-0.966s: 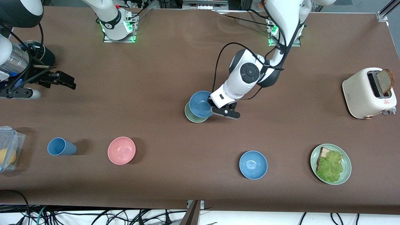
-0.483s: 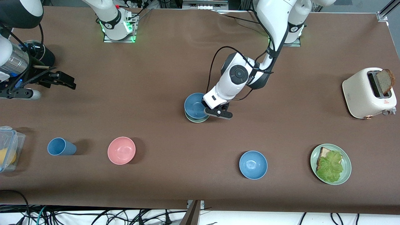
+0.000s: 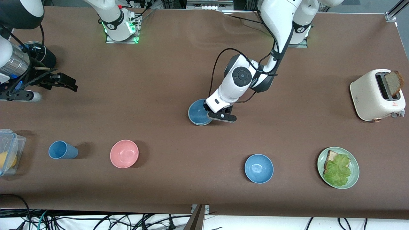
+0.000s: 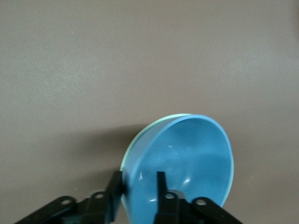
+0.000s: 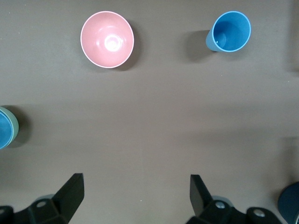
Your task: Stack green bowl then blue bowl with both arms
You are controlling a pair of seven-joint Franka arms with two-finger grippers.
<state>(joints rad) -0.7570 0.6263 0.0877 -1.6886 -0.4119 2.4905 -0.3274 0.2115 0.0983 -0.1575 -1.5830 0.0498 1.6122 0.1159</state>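
Observation:
The blue bowl [image 3: 197, 112] sits nested in the green bowl at the table's middle. In the left wrist view only a pale rim of the green bowl [image 4: 135, 142] shows beside the blue bowl [image 4: 187, 158], which leans slightly in it. My left gripper [image 3: 213, 115] is down at the blue bowl's rim on the side toward the left arm's end. Its fingers [image 4: 160, 184] straddle the wall and are opening to release it. My right gripper [image 3: 68, 83] waits open and empty above the right arm's end of the table, its fingers [image 5: 70, 191] wide apart.
Nearer the front camera stand a blue cup [image 3: 62, 149], a pink bowl [image 3: 124, 153], a brighter blue bowl [image 3: 258, 168] and a green plate [image 3: 354, 174] with bread and lettuce. A toaster [image 3: 377, 95] stands at the left arm's end, a clear container [image 3: 8, 151] at the right arm's end.
My left gripper has carried the blue bowl toward the right arm's end and down, from offset above the green bowl to nested in it. The right arm has not moved.

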